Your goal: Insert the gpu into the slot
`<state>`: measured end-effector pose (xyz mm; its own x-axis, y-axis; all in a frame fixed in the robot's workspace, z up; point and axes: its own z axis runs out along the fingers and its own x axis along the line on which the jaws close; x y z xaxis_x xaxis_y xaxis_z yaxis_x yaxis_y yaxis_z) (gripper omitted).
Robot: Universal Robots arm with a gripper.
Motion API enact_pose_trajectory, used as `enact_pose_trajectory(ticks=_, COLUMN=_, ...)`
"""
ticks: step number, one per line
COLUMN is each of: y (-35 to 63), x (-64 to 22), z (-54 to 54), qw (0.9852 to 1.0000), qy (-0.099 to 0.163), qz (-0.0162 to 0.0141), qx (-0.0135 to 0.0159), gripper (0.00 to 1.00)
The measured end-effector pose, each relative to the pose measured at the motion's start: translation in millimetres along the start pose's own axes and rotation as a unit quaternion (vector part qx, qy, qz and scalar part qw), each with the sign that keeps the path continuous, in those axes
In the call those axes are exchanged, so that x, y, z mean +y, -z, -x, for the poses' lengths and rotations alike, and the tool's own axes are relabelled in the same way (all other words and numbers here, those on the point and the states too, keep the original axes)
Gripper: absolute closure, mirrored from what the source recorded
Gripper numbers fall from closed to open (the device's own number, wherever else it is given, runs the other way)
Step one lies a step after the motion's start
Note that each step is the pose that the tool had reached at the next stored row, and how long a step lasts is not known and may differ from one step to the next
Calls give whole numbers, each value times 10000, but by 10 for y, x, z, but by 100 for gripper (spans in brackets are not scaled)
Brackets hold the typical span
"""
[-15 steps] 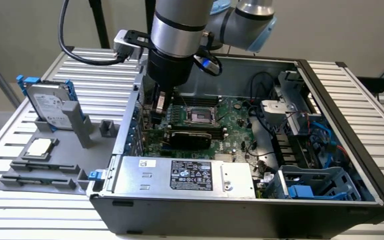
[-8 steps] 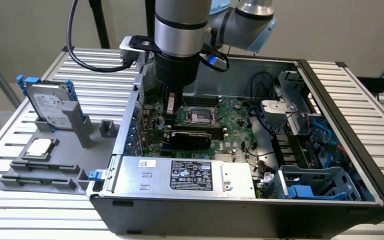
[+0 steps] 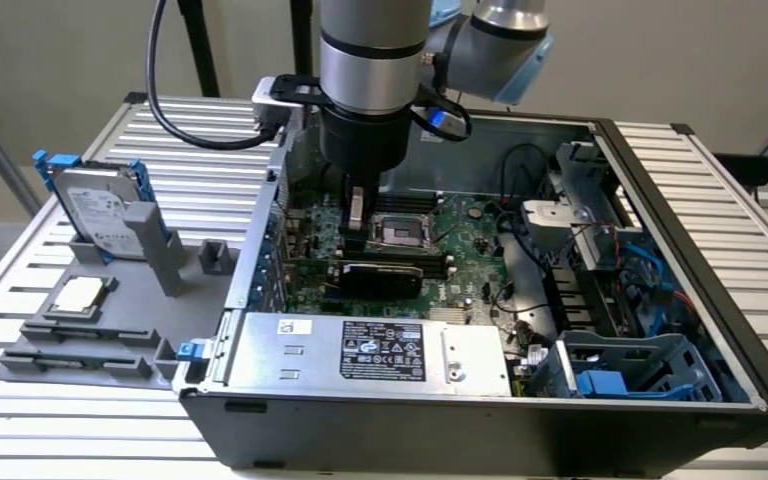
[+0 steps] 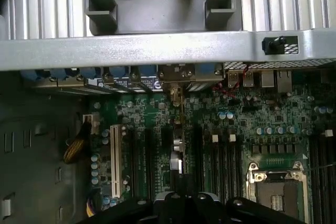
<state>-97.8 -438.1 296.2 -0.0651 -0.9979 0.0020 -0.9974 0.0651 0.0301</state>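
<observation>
1. Nearest the exterior view, the silver power-supply box (image 3: 371,350) lies along the near wall of the open computer case (image 3: 491,430). A blue drive cage (image 3: 624,375) sits in the case's near corner on the exterior view's right.
2. Just behind the power supply, the gpu (image 3: 377,278) stands upright on the green motherboard (image 3: 471,240), its black face turned to the near wall. The slot beneath it is hidden by the card.
3. In the wrist view the gpu (image 4: 176,150) shows edge-on, a thin strip running from the gripper (image 4: 184,203) toward the case's connector wall, between the dark memory strips.
4. The gripper (image 3: 357,238) hangs straight down over the card's upper edge with its fingers pressed together, narrow. Whether they pinch the card or merely sit above it, I can't tell.
5. Just beyond, the square silver CPU socket (image 3: 398,232) lies open near the board's middle.
6. Outside the case, toward the table (image 3: 37,420) edge on the exterior view's left, a grey fixture carries a hard drive (image 3: 101,210) with blue rails, standing upright.
</observation>
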Motion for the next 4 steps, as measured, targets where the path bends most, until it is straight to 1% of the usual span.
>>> enact_pose_trajectory(ticks=4, y=2, x=0, z=0, qw=10000, qy=1, qz=0, qx=0, gripper=89)
